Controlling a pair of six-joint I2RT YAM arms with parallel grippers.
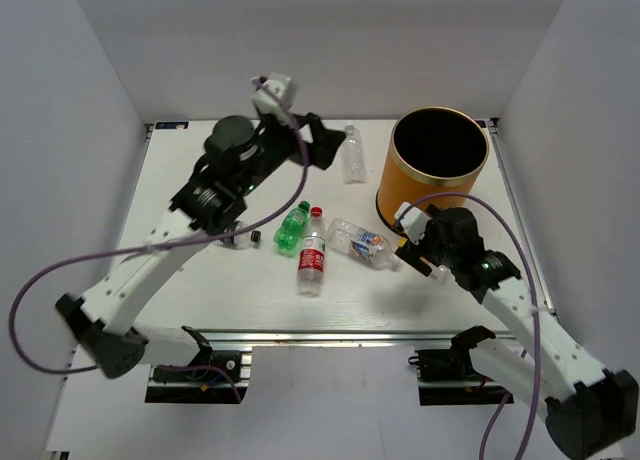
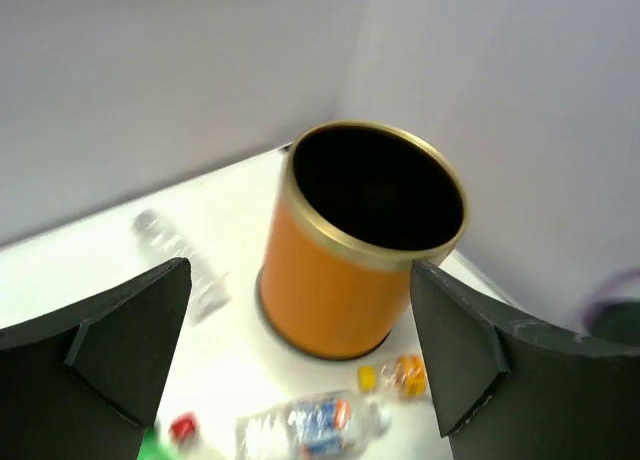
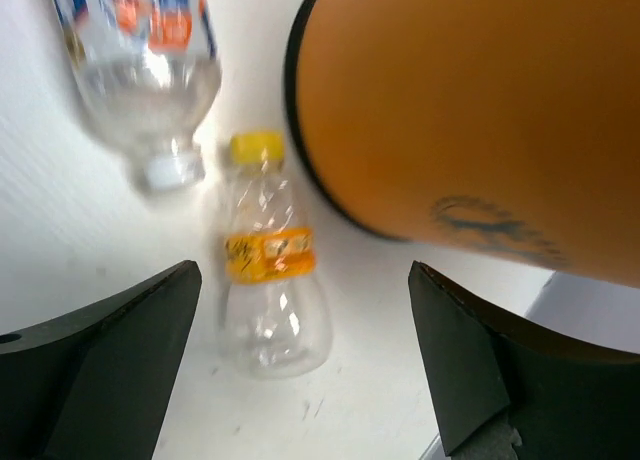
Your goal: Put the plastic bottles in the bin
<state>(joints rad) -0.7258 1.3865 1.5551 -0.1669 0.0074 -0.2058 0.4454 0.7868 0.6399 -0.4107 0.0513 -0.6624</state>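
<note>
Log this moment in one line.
left fingers: open, empty, facing bin | right fingers: open, empty, over yellow-capped bottle beside bin | green bottle: on table

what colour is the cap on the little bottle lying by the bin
Yellow cap, clearest in the right wrist view.

Top cam looks down from behind me at the whole worktop [image 1: 250, 290]; left wrist cam high, right one low and close, both share bin [image 2: 330, 290].
</note>
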